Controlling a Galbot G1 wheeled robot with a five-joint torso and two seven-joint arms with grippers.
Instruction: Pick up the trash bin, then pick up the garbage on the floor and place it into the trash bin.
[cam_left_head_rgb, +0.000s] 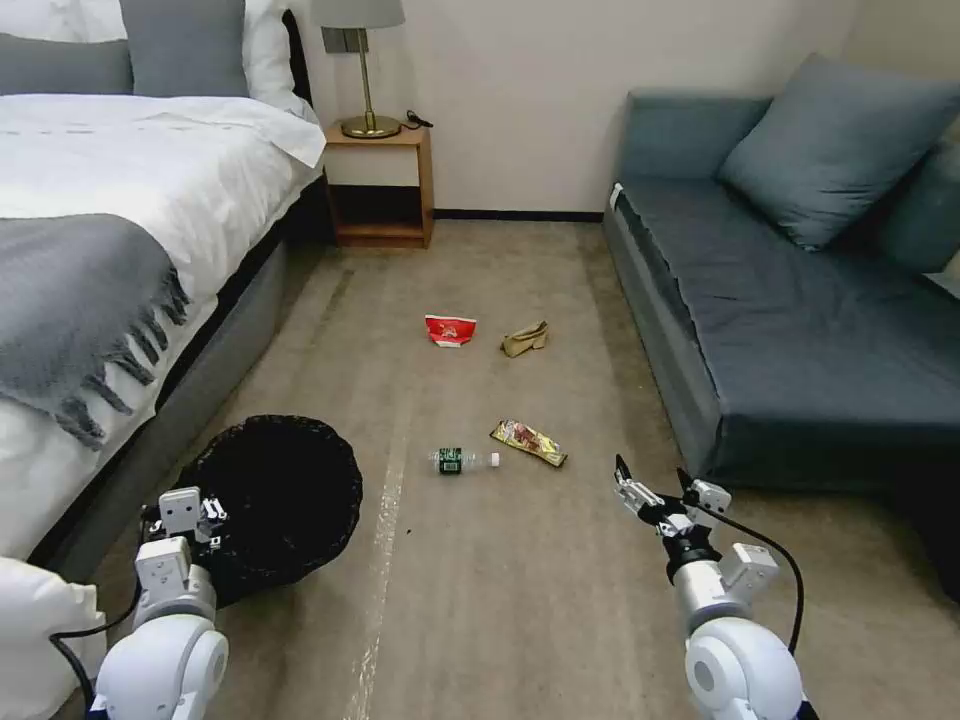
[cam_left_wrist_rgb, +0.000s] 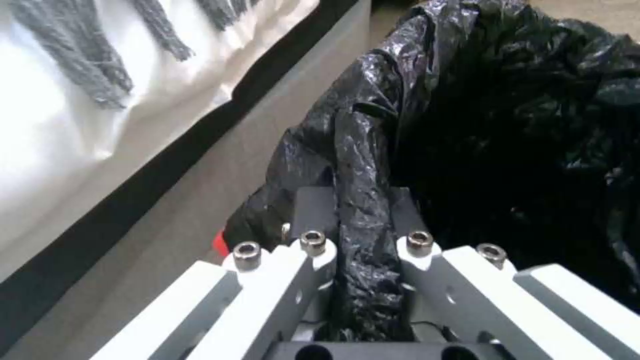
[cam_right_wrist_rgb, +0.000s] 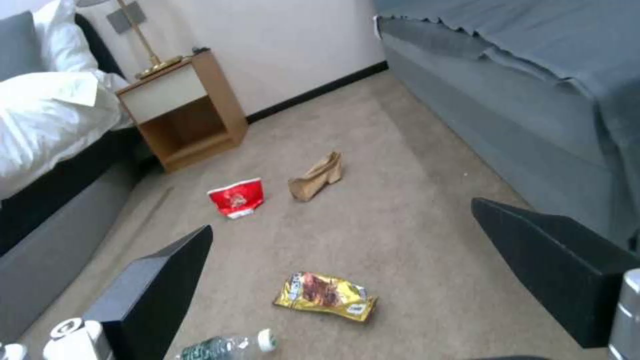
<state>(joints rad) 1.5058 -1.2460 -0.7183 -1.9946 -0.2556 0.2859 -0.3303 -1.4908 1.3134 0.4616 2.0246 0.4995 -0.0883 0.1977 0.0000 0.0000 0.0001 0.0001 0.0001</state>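
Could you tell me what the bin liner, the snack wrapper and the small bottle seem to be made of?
The bin liner looks like thin glossy black plastic film: it crinkles and catches highlights. The snack wrapper appears to be shiny yellow-gold foil or plastic laminate, creased and reflective. The small bottle seems to be clear plastic with a dark green label and white cap.

- 1 bin (cam_left_head_rgb: 270, 500), black bag liner
- 4 bits of litter on floor: 1 red-white carton (cam_left_head_rgb: 450, 329), 1 tan paper wad (cam_left_head_rgb: 525, 340), 1 bottle (cam_left_head_rgb: 462, 460), 1 yellow wrapper (cam_left_head_rgb: 528, 443)
- 2 grippers: left gripper (cam_left_head_rgb: 190, 515), right gripper (cam_left_head_rgb: 652, 478)
- 1 bed (cam_left_head_rgb: 120, 200), 1 sofa (cam_left_head_rgb: 800, 300), 1 nightstand (cam_left_head_rgb: 380, 185), 1 lamp (cam_left_head_rgb: 365, 70)
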